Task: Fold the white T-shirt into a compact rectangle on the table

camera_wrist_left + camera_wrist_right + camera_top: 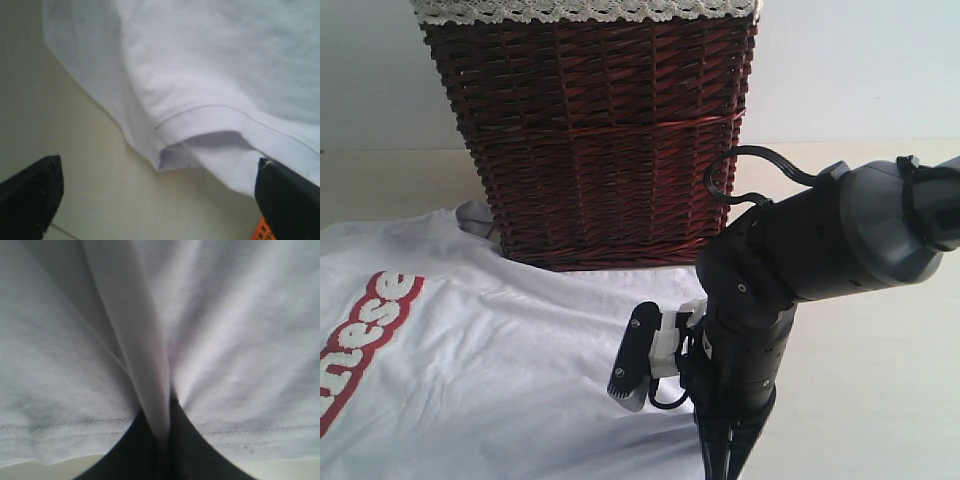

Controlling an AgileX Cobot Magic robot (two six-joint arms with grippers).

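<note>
The white T-shirt [520,370] lies spread on the table [880,400], its red patch with white letters [370,320] at the left. My right gripper [725,455] points down at the shirt's right edge. In the right wrist view that gripper [165,440] is shut on a pinched-up fold of the white T-shirt [145,350], close to its stitched hem. My left gripper [160,200] stands open above bare table [75,150]. Its black fingertips [30,195] sit wide apart, just short of a sleeve hem of the T-shirt [200,125]. The left gripper is out of the exterior view.
A tall brown wicker basket [590,130] with a white lace-trimmed liner stands on the table right behind the shirt, by its side edge. The right arm's dark body [820,240] and its cable loop hang over the table's right part.
</note>
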